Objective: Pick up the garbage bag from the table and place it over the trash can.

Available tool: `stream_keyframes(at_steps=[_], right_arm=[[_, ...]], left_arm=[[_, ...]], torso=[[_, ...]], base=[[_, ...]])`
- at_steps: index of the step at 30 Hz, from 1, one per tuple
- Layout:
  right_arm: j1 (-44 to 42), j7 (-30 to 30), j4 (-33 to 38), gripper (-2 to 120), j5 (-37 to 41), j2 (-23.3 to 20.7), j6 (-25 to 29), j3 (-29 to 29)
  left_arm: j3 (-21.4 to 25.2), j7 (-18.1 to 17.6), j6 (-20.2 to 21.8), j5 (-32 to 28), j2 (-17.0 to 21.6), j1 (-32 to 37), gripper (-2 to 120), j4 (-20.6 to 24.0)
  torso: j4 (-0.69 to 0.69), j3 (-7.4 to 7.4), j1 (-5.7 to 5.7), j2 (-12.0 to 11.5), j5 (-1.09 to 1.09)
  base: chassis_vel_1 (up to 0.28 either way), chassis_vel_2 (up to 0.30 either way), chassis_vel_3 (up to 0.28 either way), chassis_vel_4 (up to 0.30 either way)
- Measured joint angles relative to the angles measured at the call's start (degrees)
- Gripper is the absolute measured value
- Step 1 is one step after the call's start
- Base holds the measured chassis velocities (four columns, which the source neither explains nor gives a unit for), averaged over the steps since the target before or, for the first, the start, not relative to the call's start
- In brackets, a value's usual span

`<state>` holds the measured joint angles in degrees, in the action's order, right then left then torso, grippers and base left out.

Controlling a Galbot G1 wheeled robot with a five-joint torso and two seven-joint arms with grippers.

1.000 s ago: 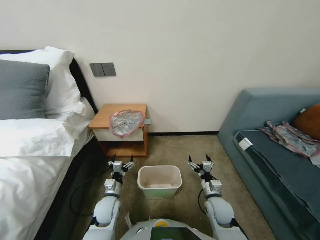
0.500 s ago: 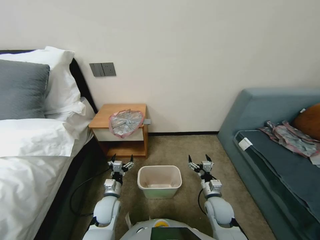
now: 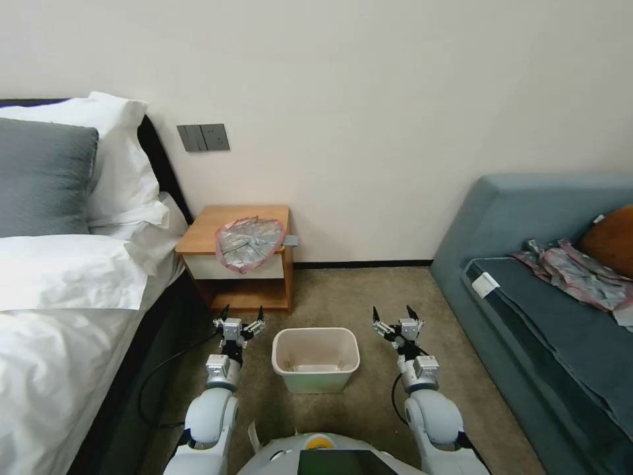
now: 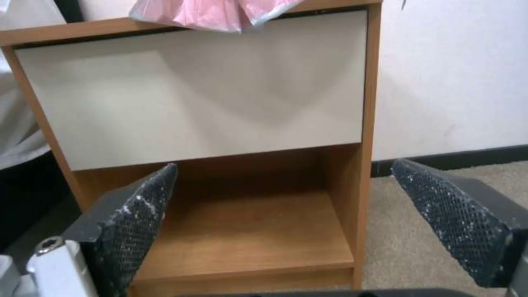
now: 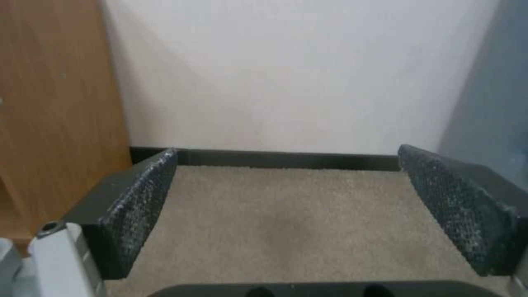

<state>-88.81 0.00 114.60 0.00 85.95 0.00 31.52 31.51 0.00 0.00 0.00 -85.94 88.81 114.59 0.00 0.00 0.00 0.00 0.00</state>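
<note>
Nightstand [image 3: 206, 232] sits ahead of my left gripper [image 3: 240, 315]. The trash can [image 3: 316, 360] sits between that and my right gripper [image 3: 395, 314], both spread wide, holding nothing. The garbage bag [image 3: 248, 242] lies flat on the nightstand, its pointed end drooping over the drawer front toward me.

Beside me, a bedroom corner

To my left I see a bed [image 3: 59, 343] with white pillows [image 3: 112, 158] and a grey cushion [image 3: 43, 178]; a grey switch plate [image 3: 203, 137] sits on the wall. To my right a teal sofa [image 3: 527, 218] carries a crumpled grey-pink plastic heap [image 3: 577, 274] and an orange cushion [image 3: 613, 241]. Beige carpet [image 3: 369, 290] lies between.
</note>
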Motion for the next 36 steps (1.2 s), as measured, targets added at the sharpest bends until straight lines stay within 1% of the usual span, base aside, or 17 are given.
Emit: stream_keyframes(at_steps=[4,5,6,8,10,11,14,16,17,18,22,24,26,27,29,33,36], right_arm=[[-0.1,0.0,0.4,100,0.0,0.0,0.0,0.0],[-1.1,0.1,3.1,100,0.2,0.2,-0.9,0.0],[-1.1,0.1,3.1,100,0.2,0.2,-0.9,0.0],[-2.5,0.4,6.7,100,0.5,0.5,-2.1,0.0],[-2.5,0.4,6.7,100,0.5,0.5,-2.1,0.0],[-4.4,0.8,11.7,100,1.1,1.0,-3.8,0.1],[-6.7,1.3,17.8,100,1.8,1.5,-5.8,0.2],[-7.3,1.5,19.3,100,1.9,1.7,-6.3,0.3],[-8.4,1.7,22.4,100,2.3,2.0,-7.3,0.3],[-8.4,1.7,22.4,100,2.3,2.0,-7.3,0.3],[-10.7,2.5,27.7,100,4.4,1.8,-9.5,0.4],[-10.7,2.6,27.8,100,4.7,1.7,-9.7,0.4],[-10.8,2.8,27.8,100,5.6,1.2,-9.9,0.4],[-10.8,2.8,27.8,100,5.6,1.2,-9.9,0.4],[-10.8,3.1,27.7,100,7.2,0.5,-10.4,0.5],[-10.6,4.0,27.6,100,12.0,-0.9,-11.9,0.9],[-9.6,4.8,27.3,100,19.8,-2.2,-13.6,1.1]], left_arm=[[0.0,0.0,0.0,0.0,0.0,0.2,100,0.4],[0.4,-0.2,0.6,-0.6,-0.4,1.2,100,2.9],[0.4,-0.2,0.6,-0.6,-0.4,1.2,100,2.9],[0.8,-0.5,1.5,-1.5,-1.0,2.7,100,6.5],[0.8,-0.5,1.5,-1.5,-1.0,2.7,100,6.5],[1.4,-0.9,2.6,-2.7,-1.7,4.6,100,11.1],[2.2,-1.5,4.0,-4.2,-2.6,7.2,100,17.1],[2.4,-1.7,4.3,-4.5,-2.8,7.7,100,18.4],[2.8,-1.9,5.0,-5.3,-3.3,8.9,100,21.3],[2.8,-1.9,5.0,-5.3,-3.3,8.9,100,21.3],[3.8,-2.6,6.8,-7.2,-4.5,12.1,100,28.3],[4.1,-2.5,7.7,-7.5,-4.4,12.8,100,28.8],[4.6,-2.1,9.7,-8.4,-2.4,14.2,100,29.1],[4.6,-2.1,9.7,-8.4,-2.4,14.2,100,29.1],[5.2,-1.9,10.2,-9.2,-0.2,14.4,100,29.3],[5.8,-2.3,10.3,-10.2,1.9,14.2,100,29.2],[5.9,-2.9,10.2,-10.6,2.3,14.1,100,29.1]], torso=[[0.0,0.0,0.0,0.0,0.0],[0.0,0.0,0.0,0.0,0.0],[0.0,0.0,0.0,0.0,0.0],[0.0,0.0,0.0,0.0,0.0],[0.0,0.0,0.0,0.0,0.0],[0.0,0.0,0.0,0.0,0.0],[0.0,0.0,0.0,0.0,0.0],[0.0,0.0,0.0,0.0,0.0],[0.0,0.0,0.0,0.0,0.0],[0.0,0.0,0.0,0.0,0.0],[0.01,-0.01,0.0,0.0,0.01],[0.0,-0.01,0.0,0.0,0.03],[0.01,0.0,0.0,0.0,-0.02],[0.01,0.0,0.0,0.0,-0.02],[0.0,0.0,0.0,0.0,0.0],[-0.01,0.0,0.0,0.0,0.0],[-0.01,0.0,0.0,0.0,0.0]], base=[[0.0,0.0,0.0,0.0],[0.0,0.0,0.0,0.0],[0.0,0.0,0.0,0.0],[0.0,0.0,0.0,0.0],[0.0,0.0,0.0,0.0],[0.0,0.0,0.0,0.0],[0.0,0.0,0.0,0.0],[0.0,0.0,0.0,0.0],[0.0,0.0,0.0,0.0],[0.0,0.0,0.0,0.0],[0.0,0.0,0.0,0.0],[0.0,0.0,0.0,0.0],[0.0,0.0,0.0,0.0],[0.0,0.0,0.0,0.0],[0.0,0.0,0.0,0.0],[0.0,0.0,0.0,0.0],[0.0,0.0,0.0,0.0]])
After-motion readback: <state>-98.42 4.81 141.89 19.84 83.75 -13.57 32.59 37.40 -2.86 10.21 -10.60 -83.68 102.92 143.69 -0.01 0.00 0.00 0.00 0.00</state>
